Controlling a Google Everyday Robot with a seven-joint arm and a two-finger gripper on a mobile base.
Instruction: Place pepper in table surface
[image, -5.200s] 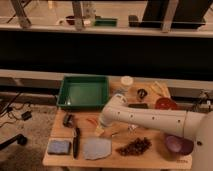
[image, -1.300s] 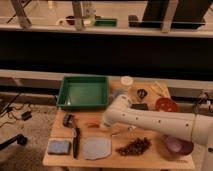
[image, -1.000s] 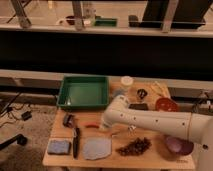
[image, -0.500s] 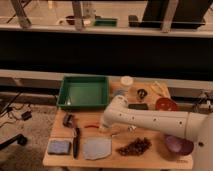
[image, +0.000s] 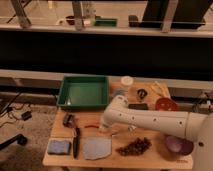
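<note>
claw (image: 103, 128) low over table surface (image: 59, 135) | pepper (image: 92, 126) beside (touching?)

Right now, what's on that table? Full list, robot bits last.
table: 1, light tan wood, centre of view
tray: 1, green, back left of table
pepper: 1, red-orange, lying on the wood in front of the tray, by the arm's end
bowl: 1, red-orange, back right
purple bowl: 1, front right
dark cluster: 1, brownish, front centre
grey cloth: 1, front centre-left
blue sponge: 1, front left
black utensil: 1, beside the sponge
arm: 1, white, reaching in from the right
tool: 1, just above the table, right next to the pepper
</note>
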